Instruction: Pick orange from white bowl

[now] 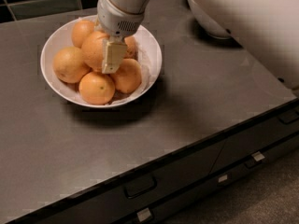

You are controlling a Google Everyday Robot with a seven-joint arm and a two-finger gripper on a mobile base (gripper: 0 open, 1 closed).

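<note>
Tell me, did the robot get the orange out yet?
Not yet. Done: the gripper is down in the white bowl, right against the orange on top of the pile. In hand: probably getting hold of it. Left: lifting it out, since it sits among the other oranges.

claw point(110, 63) over orange point(95, 49), in bowl point(153, 55)

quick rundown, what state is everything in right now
white bowl: upright on the counter, heaped with other oranges
orange: on top of the pile in the bowl
gripper: down in the bowl, against the orange
drawers: shut
</note>
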